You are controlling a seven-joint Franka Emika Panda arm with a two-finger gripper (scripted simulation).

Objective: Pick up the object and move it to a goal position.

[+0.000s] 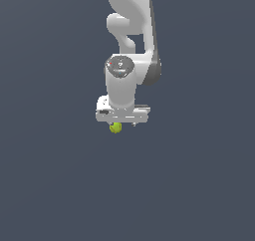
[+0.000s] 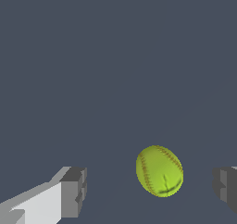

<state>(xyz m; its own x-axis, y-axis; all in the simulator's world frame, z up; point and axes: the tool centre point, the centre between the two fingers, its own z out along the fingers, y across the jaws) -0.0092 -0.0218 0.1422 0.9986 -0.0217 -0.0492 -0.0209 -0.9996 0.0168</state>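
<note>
The white arm (image 1: 130, 46) comes down from the top of the exterior view and ends in a wide white bar with the claw (image 1: 122, 122) under it. The claw points straight down. A small yellow-green ball (image 1: 115, 128) shows just below the bar, toward the exterior view's left end of it, and it is much narrower than the bar.

In the wrist view the claw (image 2: 150, 190) is open: its two grey fingers (image 2: 74, 191) stand well apart, and the ball (image 2: 159, 171) lies between them. The ball touches neither finger. It is nearer to the finger of which only a small part shows at the picture's edge than to the other one, so it is not in the middle of the gap. The ball has thin reddish stitch lines on its surface, like a baseball or softball.

The ground around the ball is a plain dark blue-grey surface (image 2: 115, 56). From these views I cannot tell if the ball rests on this surface or how high the fingers are above it.
</note>
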